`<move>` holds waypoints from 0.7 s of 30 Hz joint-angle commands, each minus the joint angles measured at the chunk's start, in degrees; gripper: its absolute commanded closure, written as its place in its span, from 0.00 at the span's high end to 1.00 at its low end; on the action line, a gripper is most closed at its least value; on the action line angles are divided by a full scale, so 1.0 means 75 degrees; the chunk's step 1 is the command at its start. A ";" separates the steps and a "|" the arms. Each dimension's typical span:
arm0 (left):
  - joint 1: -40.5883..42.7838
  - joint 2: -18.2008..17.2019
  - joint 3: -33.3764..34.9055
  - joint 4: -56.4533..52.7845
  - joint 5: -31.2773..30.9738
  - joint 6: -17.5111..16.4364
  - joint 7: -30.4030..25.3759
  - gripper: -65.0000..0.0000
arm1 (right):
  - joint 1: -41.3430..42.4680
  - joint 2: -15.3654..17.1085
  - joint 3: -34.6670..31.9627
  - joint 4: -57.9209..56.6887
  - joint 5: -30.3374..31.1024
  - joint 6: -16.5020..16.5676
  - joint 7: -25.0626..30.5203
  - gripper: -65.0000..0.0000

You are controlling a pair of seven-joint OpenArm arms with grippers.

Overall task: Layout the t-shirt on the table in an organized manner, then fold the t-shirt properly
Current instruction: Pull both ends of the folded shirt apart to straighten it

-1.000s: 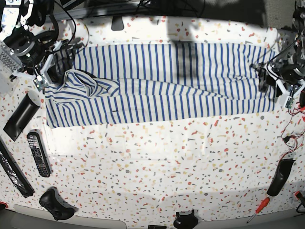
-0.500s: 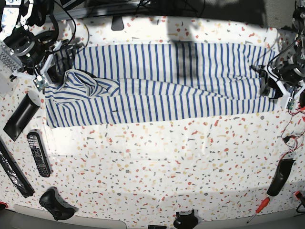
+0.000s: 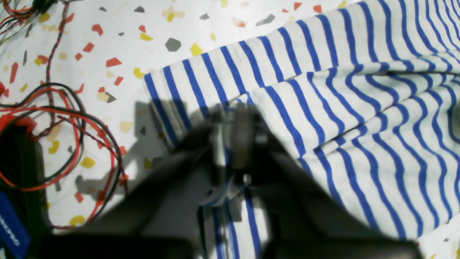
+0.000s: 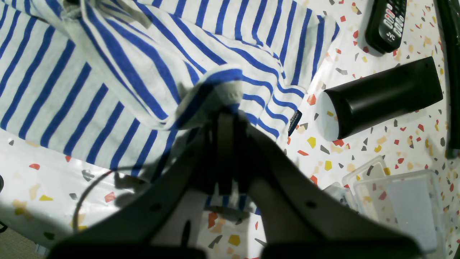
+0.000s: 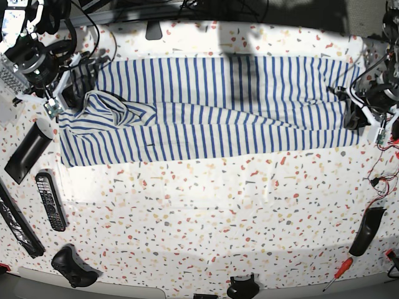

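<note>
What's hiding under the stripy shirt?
The speckled table shows around the shirt. One bunched-up fold sits on top. Whatever lies beneath is covered, so nothing there can be seen.

The table (image 5: 206,218) is white terrazzo with coloured chips. The t-shirt (image 5: 212,112) lies across it toward 12 o'clock. A remote (image 5: 50,200) and black bar (image 5: 26,154) lie at 9 o'clock, a screwdriver (image 5: 337,273) at 5 o'clock.

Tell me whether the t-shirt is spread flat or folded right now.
Folded lengthwise into a long band on the table, not flat: the t-shirt shows an overlapping layer, and cloth bunches at one end.
</note>
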 commanded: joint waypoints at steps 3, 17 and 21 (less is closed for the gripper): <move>-0.0032 -0.0134 -0.0064 0.0251 -0.0315 -0.0032 -0.0122 0.00 | 0.0017 0.0108 0.0070 0.0154 -0.0012 -0.0026 -0.0099 0.00; 0.0819 -0.0137 -0.0064 0.1084 -0.0350 -0.0373 0.0376 0.00 | 0.0017 0.0105 0.0087 0.0154 -0.0015 -0.0458 -0.0592 0.00; 0.0848 -0.0137 -0.0067 0.1084 -0.0329 -0.0370 0.0615 0.00 | 0.0017 0.0105 0.0207 0.0154 -0.0224 -0.1122 -0.0667 0.00</move>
